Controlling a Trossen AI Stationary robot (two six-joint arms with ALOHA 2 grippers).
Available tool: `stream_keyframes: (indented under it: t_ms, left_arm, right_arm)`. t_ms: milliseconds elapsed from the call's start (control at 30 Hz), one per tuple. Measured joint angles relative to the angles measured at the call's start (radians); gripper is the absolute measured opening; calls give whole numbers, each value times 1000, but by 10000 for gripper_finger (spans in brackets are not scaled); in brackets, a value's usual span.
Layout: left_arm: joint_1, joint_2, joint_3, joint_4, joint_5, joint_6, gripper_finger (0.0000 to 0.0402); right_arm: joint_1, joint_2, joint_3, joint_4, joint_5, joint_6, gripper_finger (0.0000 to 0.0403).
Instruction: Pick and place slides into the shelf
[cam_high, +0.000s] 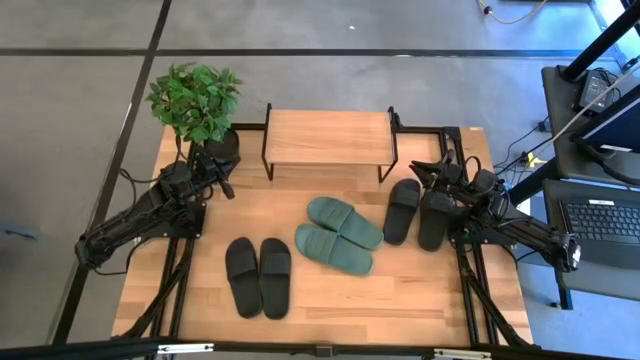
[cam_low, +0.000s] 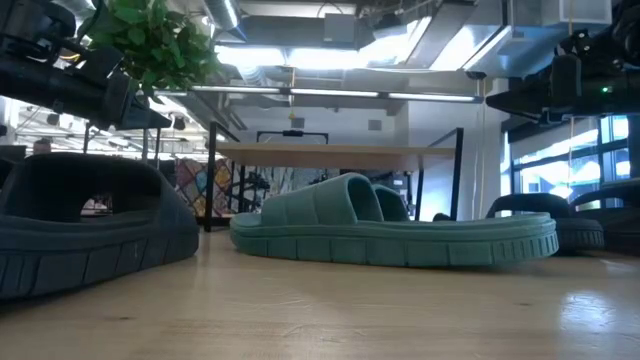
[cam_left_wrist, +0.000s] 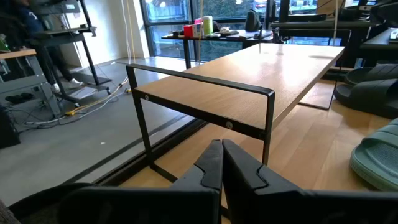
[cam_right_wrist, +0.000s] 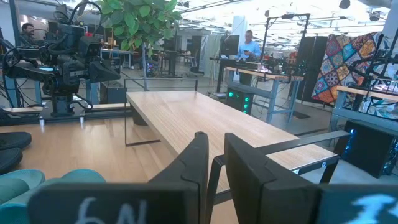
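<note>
The shelf stands at the table's far edge on its thin black frame, with a light wooden top board. The green slides lie soles down at the table's middle, one overlapping the other. One black pair lies near the front, left of middle. The other black pair lies right of the green ones. My left gripper hovers shut left of the shelf. My right gripper hovers right of the shelf, its fingers a narrow gap apart. Neither touches anything.
A potted plant stands on the table's far left corner, close behind my left arm. A laptop sits on a stand off the table's right side. Bare wood shows along the near edge.
</note>
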Motion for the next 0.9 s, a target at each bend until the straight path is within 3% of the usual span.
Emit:
stream_keyframes:
  t_ms: [467,667,800,900]
  left_arm:
    - [0,0,0,0,0,0,0]
    - [0,0,0,0,0,0,0]
    - [0,0,0,0,0,0,0]
    - [0,0,0,0,0,0,0]
  right_arm:
    - [0,0,0,0,0,8,55]
    - [0,0,0,1,-11,354,55]
    - [0,0,0,-2,-32,427,55]
    - [0,0,0,2,-134,425,55]
